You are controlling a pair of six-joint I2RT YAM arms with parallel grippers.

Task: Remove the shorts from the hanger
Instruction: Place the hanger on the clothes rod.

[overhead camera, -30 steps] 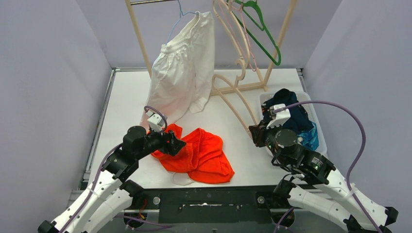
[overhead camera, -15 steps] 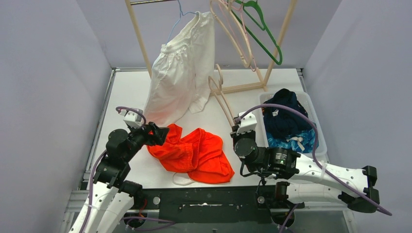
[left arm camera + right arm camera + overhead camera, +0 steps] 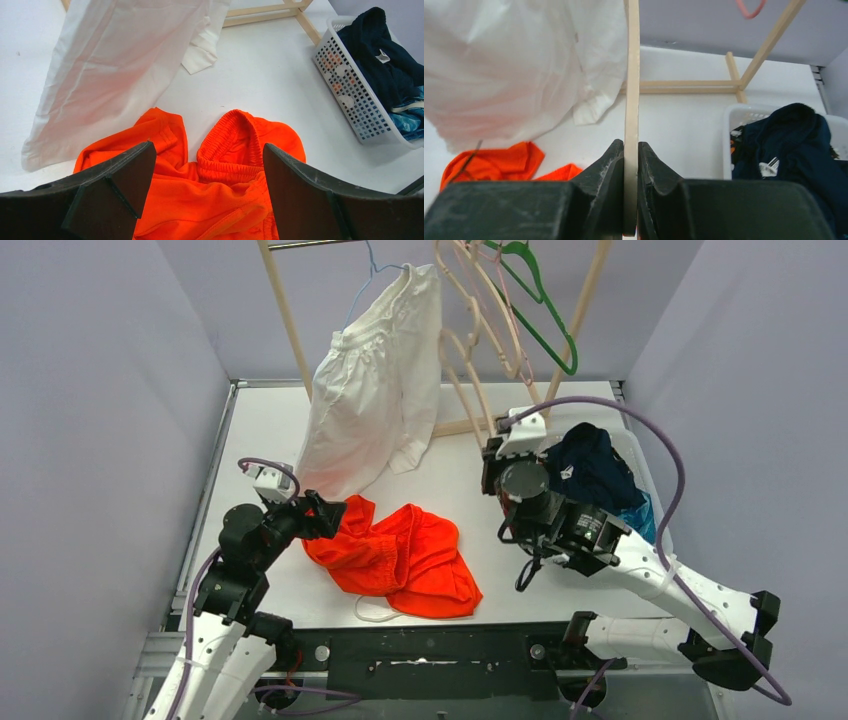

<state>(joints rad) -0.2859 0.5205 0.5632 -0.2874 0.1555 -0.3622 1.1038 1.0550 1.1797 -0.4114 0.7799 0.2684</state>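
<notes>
1. The right gripper is closed on the thin stem of a pale, empty hanger, held upright above the middle of the counter.
2. This looks like the step of putting the bare hanger away. It would go best with a firm pinch, the hook carried up to the rack at the far edge, and a path that steers clear of the neighbouring hangers and the white shorts.
3. The left gripper hangs with its jaws wide apart and holds nothing. It is well above the orange shorts, which lie crumpled near the counter's near edge, left of centre.
4. The white shorts hang from a blue hanger on the rack, their hem touching the counter. They are judged to be the one pair not yet removed.
5. A white basket at the right edge holds navy shorts over a blue patterned pair.
6. The counter is white, with plain lilac-grey walls on three sides.
</notes>
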